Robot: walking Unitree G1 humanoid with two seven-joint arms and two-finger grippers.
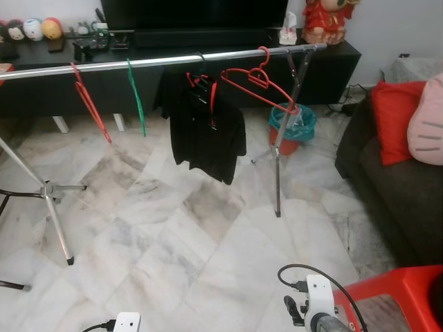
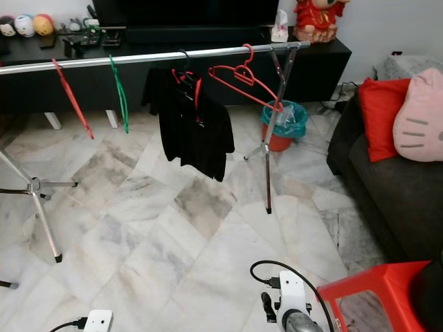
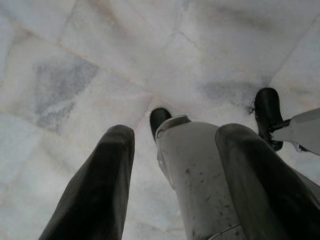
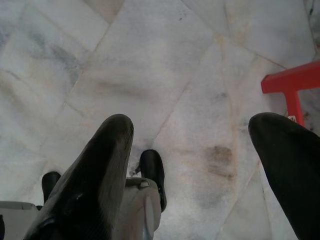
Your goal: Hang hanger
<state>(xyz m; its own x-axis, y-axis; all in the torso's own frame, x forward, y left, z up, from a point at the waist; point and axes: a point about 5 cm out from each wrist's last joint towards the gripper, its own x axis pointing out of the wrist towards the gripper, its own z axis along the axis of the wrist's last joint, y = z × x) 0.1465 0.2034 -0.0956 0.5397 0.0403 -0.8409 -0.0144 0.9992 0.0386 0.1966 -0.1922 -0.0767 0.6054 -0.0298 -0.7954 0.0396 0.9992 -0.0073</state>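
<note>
A red hanger hung on the chrome rail of the clothes rack, near its right end, beside a black shirt. Further left on the rail hung a thin red hanger and a green hanger.

Both arms hung low. The left end effector had its fingers spread and pointed at the marble floor, holding nothing. The right end effector was also spread wide and empty above the floor, with a red stool just beside it.

I judged that the task was either already done or had not begun. To do it well, the robot should grasp a hanger at the neck under the hook, keep the hook upright, lift it above the rail and lower it onto a free part between the garments.
</note>
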